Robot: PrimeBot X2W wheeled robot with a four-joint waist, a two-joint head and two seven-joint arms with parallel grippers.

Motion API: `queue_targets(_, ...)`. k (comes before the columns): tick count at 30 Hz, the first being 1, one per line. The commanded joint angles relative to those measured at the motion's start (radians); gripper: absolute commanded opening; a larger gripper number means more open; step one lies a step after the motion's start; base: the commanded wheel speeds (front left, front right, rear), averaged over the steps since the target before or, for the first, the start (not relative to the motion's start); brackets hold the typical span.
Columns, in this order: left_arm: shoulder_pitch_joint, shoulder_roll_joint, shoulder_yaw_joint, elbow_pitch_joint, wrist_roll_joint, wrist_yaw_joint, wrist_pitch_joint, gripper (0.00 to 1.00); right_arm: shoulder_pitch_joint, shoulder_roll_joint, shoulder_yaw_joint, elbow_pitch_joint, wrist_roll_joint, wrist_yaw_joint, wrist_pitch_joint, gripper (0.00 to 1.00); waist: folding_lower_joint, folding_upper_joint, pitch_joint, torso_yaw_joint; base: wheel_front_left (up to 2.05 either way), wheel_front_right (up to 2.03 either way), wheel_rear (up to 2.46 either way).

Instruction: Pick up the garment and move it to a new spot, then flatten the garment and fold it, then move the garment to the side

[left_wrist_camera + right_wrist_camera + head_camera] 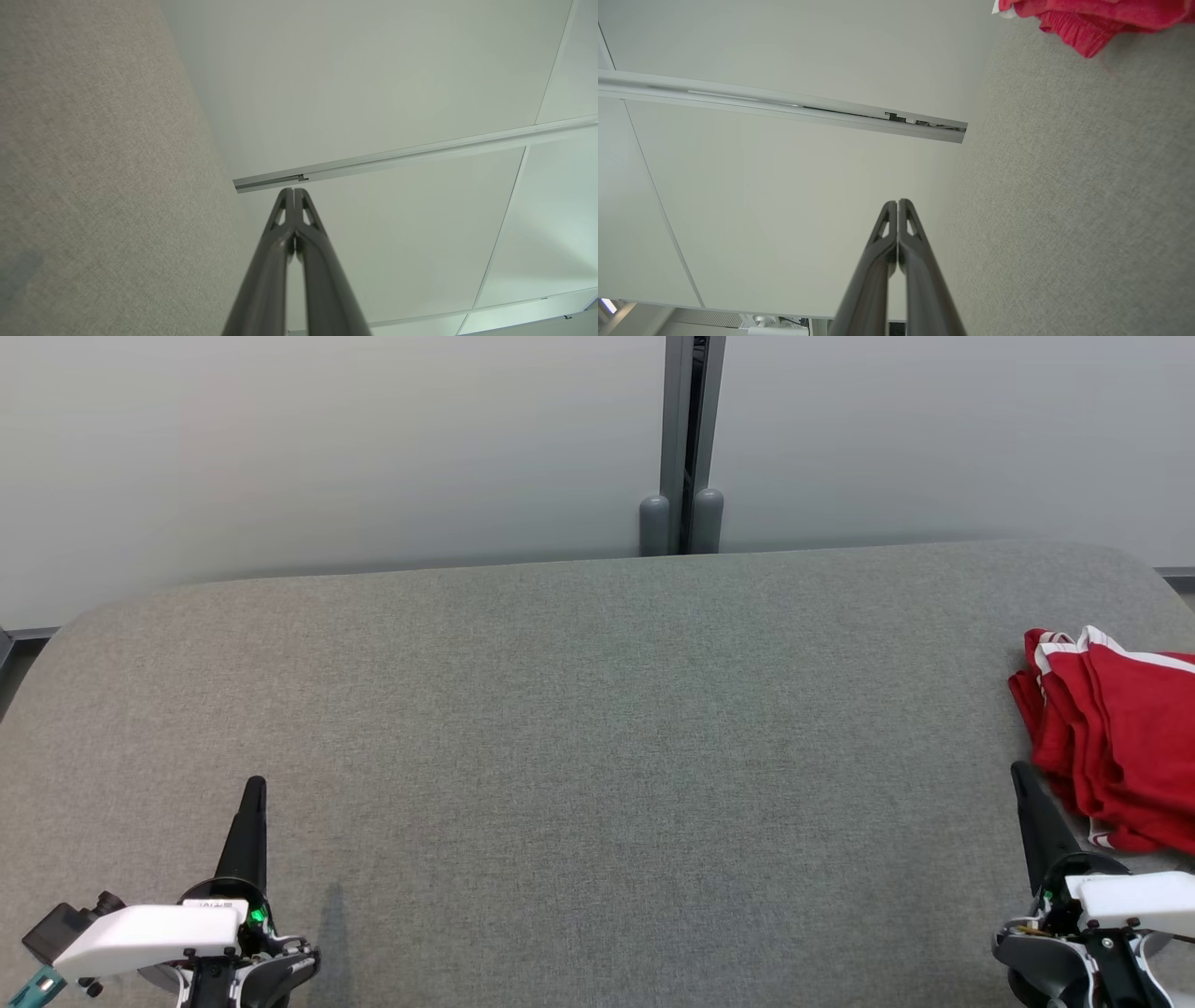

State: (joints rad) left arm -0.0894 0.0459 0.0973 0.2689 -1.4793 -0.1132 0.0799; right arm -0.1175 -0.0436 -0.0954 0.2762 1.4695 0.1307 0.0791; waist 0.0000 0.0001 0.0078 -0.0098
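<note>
Head view shows left gripper (254,786) and right gripper (1019,772) low over the table (597,728), fingers pressed together, empty, pointing forward.

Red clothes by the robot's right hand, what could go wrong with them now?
1. The right gripper is shut and empty, its tip close beside the red garment; swinging right could snag the cloth and mess up its layers.
2. The garment runs past the head view's right edge, near the grey table's end, so the room left cannot be told; a push might slide it off.
</note>
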Motion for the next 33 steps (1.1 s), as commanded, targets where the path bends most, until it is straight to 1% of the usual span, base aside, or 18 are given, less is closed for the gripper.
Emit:
queue_targets(1, -0.022, 0.006, 0.007, -0.010, -0.019, -0.006, 0.007, 0.00, 0.004, -0.010, -0.007, -0.010, 0.024, 0.000, 0.008, 0.00, 0.0000, -0.0001, 0.000, 0.001, 0.00, 0.00, 0.00)
queue_targets(19, -0.028, 0.007, 0.020, -0.027, -0.139, -0.022, 0.038, 0.00, 0.014, -0.011, -0.021, -0.036, 0.150, 0.000, 0.039, 0.00, 0.0000, -0.0001, -0.005, 0.010, 0.00, 0.00, 0.00)
queue_targets(33, -0.026, 0.007, 0.020, -0.026, -0.135, -0.021, 0.038, 0.00, 0.014, -0.011, -0.021, -0.035, 0.145, 0.000, 0.039, 0.00, 0.0000, -0.0001, -0.005, 0.010, 0.00, 0.00, 0.00)
